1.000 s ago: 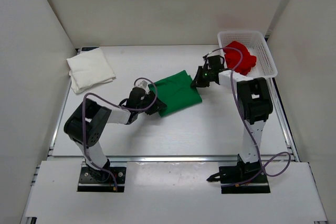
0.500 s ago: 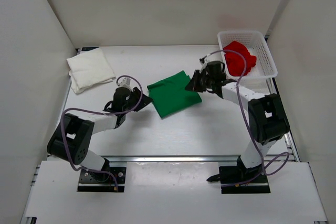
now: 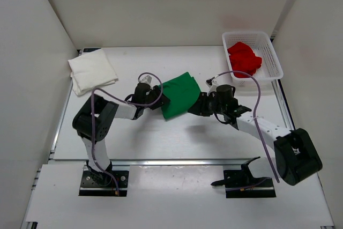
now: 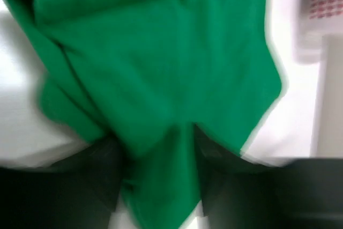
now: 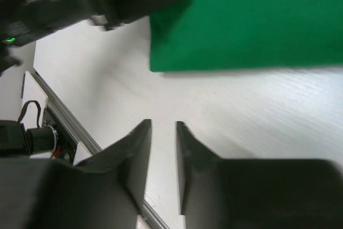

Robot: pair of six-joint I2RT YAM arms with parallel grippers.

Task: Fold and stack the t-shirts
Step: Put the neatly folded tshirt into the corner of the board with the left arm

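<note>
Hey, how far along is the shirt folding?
Done: the white t-shirt lies folded at the far left. In hand: the green t-shirt, partly folded mid-table, its cloth between the left fingers; the right fingers are empty beside it. Left: the red t-shirt, crumpled in the basket; nothing stacked.

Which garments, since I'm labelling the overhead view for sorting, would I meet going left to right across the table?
Folded white cloth t-shirt → bright green cloth t-shirt → crumpled red cloth t-shirt, which lies inside the white plastic mesh basket.
</note>
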